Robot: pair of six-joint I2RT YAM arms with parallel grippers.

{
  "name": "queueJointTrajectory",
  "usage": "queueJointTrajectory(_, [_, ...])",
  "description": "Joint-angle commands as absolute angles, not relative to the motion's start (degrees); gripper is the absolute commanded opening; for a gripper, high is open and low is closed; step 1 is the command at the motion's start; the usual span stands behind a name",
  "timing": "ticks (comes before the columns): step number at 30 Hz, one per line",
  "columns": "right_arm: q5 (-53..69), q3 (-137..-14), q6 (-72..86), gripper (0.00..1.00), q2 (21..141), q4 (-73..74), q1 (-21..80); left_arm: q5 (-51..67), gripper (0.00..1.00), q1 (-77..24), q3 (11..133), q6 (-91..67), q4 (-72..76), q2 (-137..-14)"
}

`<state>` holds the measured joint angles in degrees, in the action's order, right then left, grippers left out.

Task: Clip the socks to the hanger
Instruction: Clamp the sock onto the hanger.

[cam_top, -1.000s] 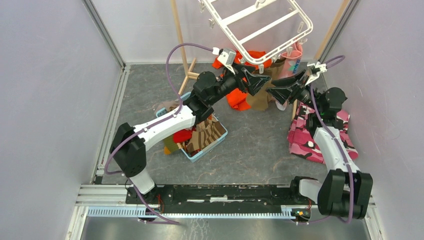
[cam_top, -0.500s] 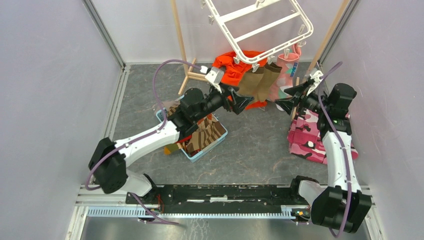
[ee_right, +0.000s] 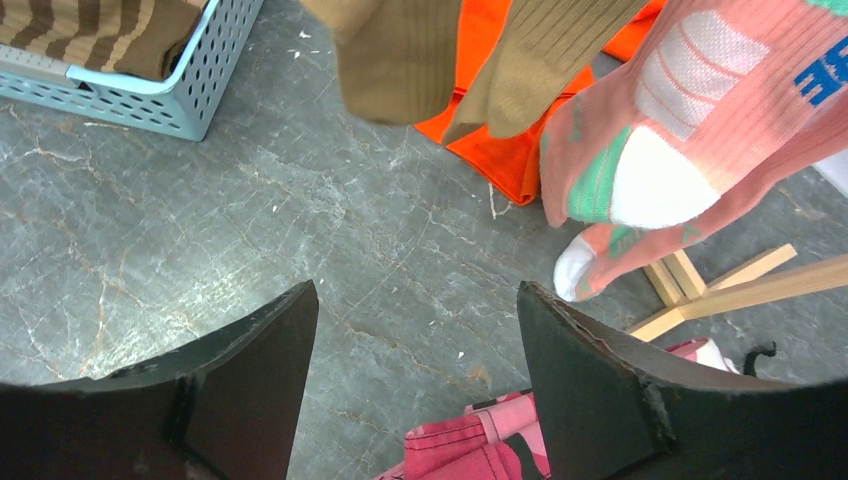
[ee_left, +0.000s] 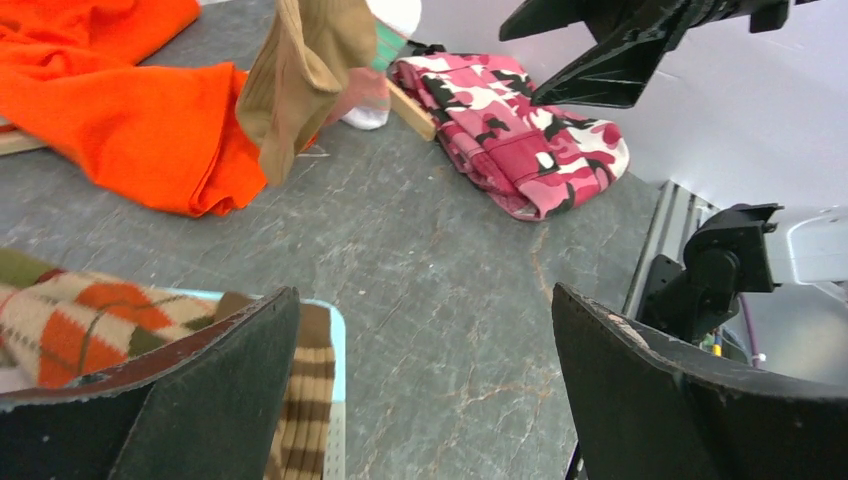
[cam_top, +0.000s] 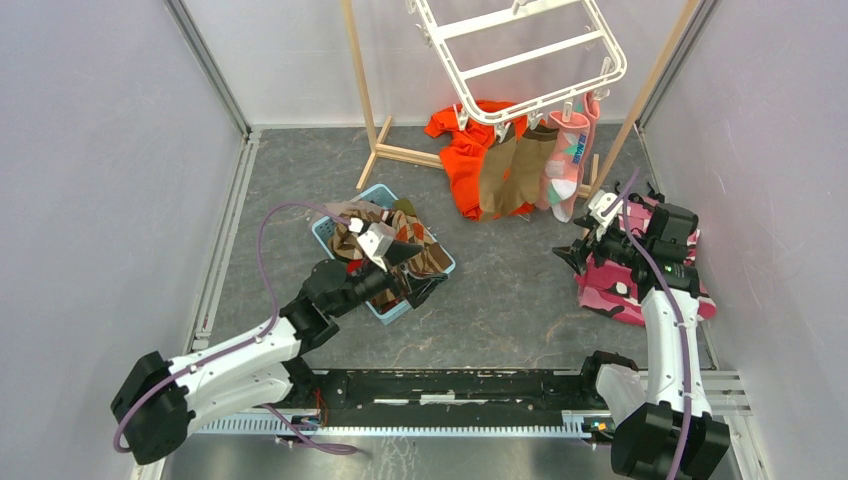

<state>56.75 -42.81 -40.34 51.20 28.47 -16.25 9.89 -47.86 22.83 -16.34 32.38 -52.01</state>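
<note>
The white hanger (cam_top: pixel 520 55) hangs tilted at the top. Two brown socks (cam_top: pixel 510 170) and two pink socks (cam_top: pixel 565 160) with teal and white patches dangle from clips on its near edge. More socks, striped (ee_left: pixel 305 400) and argyle (ee_left: pixel 90 310), fill the light blue basket (cam_top: pixel 325 232). My left gripper (cam_top: pixel 425 268) hovers open over the basket's right corner with nothing between its fingers. My right gripper (cam_top: pixel 572 250) is open and empty, low beside the pink camouflage cloth, below the pink socks (ee_right: pixel 680 110).
An orange garment (cam_top: pixel 462 160) lies on the floor behind the hanging socks. The pink camouflage cloth (cam_top: pixel 640 275) sits at the right under my right arm. A light wooden stand (cam_top: pixel 365 90) straddles the back. Pale walls close both sides.
Both arms have drawn back and down from the hanger, leaving the brown socks hanging from it. The left went to the basket. The right gripper's jaws have widened.
</note>
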Motion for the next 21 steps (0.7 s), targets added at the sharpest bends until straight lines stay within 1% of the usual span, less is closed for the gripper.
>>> queueJointTrajectory(1, [61.8,-42.4,-47.2,0.81,51.8,31.4,-16.5,3.2,1.00,-47.4,21.5,-14.0,28.9,-46.3])
queueJointTrajectory(5, [62.3,-41.6,-48.0,0.82,52.0,31.2,-16.4,0.8,1.00,-45.3,22.3,-18.1,22.2,-44.7])
queueJointTrajectory(11, [63.0,-42.3,-50.6,0.82,51.5,33.7,-16.3,6.1,1.00,-37.5,26.2,-23.8,15.8,-47.2])
queueJointTrajectory(14, [63.1,-42.6,-51.3,0.82,51.2,34.4,-16.0,8.2,0.98,-33.9,32.4,-24.0,9.6,-50.2])
queueJointTrajectory(18, [62.8,-43.0,-51.8,0.82,50.7,35.1,-15.4,6.3,0.89,-33.2,40.4,-22.4,-0.2,-54.0])
queueJointTrajectory(21, [62.5,-43.2,-51.8,0.82,50.4,35.4,-15.0,3.5,0.77,-33.2,42.7,-23.0,-5.2,-55.1])
